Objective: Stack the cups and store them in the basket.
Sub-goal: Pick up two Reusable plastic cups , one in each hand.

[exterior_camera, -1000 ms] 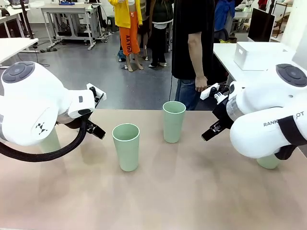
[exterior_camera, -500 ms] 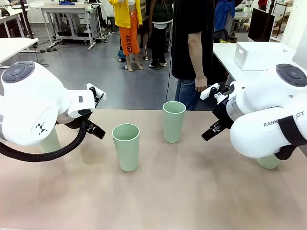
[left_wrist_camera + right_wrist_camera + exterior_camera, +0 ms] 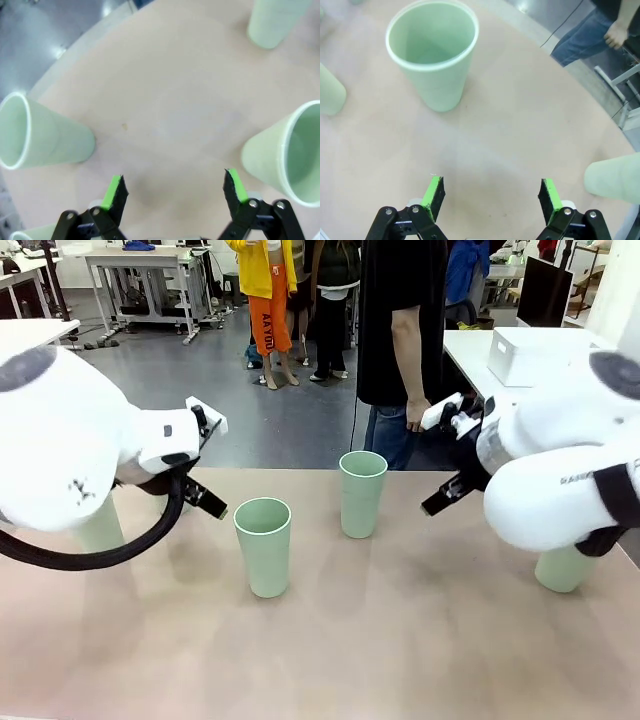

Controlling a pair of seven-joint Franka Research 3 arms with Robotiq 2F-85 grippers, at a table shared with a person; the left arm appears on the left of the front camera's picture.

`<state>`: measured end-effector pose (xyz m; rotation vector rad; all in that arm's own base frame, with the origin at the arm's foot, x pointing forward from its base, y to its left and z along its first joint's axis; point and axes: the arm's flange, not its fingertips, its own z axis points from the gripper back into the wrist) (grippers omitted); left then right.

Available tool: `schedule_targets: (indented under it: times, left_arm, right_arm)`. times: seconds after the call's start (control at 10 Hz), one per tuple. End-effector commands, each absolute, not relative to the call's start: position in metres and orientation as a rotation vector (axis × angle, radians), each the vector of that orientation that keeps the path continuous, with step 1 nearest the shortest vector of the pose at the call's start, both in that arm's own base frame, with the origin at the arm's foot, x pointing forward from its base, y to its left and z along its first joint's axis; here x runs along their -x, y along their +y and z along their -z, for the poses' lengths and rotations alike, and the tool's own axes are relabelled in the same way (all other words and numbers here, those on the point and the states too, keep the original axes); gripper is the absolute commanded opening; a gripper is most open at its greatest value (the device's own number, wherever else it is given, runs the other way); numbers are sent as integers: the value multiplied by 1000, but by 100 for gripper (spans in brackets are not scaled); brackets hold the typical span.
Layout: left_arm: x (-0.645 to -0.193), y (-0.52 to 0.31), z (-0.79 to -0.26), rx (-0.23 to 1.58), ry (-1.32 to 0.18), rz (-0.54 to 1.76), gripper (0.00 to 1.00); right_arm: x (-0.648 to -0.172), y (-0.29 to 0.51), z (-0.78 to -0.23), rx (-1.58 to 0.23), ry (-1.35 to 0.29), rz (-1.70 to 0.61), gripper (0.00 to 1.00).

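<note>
I'm running this from afar in what looks like a robotics lab, an open shared hall rather than a home. My two white robot arms [image 3: 70, 460] reach over a plain beige tabletop [image 3: 380, 640]. Beyond it I see a bare, polished grey floor [image 3: 200, 410], white workbenches on metal frames [image 3: 150, 265] with dark cables [image 3: 97, 340] lying near them, a dark flat monitor [image 3: 545, 290] on a white side table [image 3: 470, 350], and a person in a black shirt [image 3: 400, 320] standing among others.
</note>
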<state>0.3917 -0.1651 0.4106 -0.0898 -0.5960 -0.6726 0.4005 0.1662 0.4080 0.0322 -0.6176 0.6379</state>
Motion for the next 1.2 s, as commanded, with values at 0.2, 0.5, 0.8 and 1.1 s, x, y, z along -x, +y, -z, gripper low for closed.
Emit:
schedule_targets:
  times: [0.2, 0.5, 0.8, 1.1]
  left_arm:
    - [-391, -117, -501, 214, -565, 831, 100]
    - [-389, -54, -550, 175, -556, 947, 100]
    - [-383, 28, -565, 296, -555, 1046, 100]
    - [-382, 85, -556, 399, -607, 1101, 100]
  right_arm:
    - [-386, 127, -493, -103, -706, -624, 100]
    - [-375, 48, -526, -183, -727, -754, 100]
    - [-363, -41, -525, -269, -775, -834, 100]
    - [-359, -105, -514, -351, -816, -816, 100]
